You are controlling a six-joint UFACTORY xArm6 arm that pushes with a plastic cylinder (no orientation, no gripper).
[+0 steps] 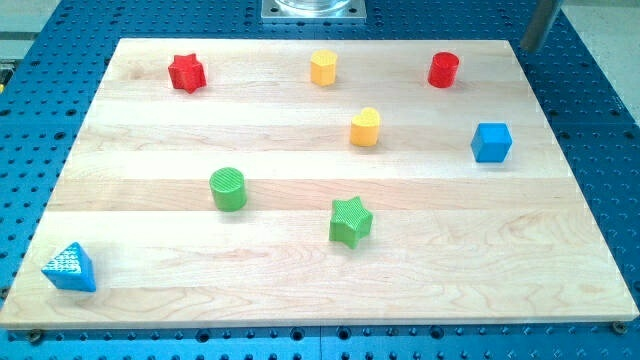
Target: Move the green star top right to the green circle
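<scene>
At the view's top right our tip point(527, 48) touches nothing; green star point(350, 221) sits lower right of green circle point(228, 189), unmoved.

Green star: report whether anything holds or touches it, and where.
Nothing holds the green star. My tip is far off at the view's top right, touching no block.

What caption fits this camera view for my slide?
Rod tip at the board's top right corner, far from the green star, which sits lower right of the green circle.
</scene>
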